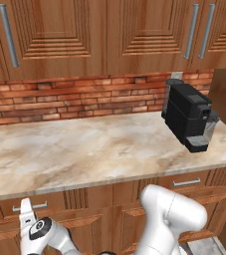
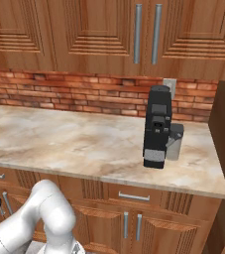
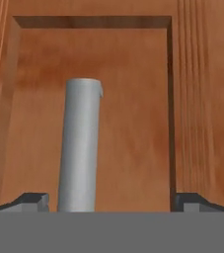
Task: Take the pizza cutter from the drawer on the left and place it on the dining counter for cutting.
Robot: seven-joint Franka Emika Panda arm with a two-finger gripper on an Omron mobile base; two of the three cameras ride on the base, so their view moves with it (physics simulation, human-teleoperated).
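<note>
Straddling drawer handle (image 3: 80, 148), tool (image 3: 111, 201) jaws wide; handle's lower end cut off.

Marble counter (image 1: 84, 149), beige with brown veins, runs up and beyond the tool. Red brick backsplash (image 1: 74, 97) along its far edge. Black coffee machine (image 1: 186, 114) stands upright on the counter's far right end, well apart from the tool and above it, with a grey outlet plate (image 2: 169, 87) on the brick just behind. Brown wooden upper cabinets (image 1: 109, 35) with vertical silver handles (image 1: 8, 35) hang overhead. Lower cabinet doors (image 2: 148, 223) sit right of the tool, under the counter edge.
</note>
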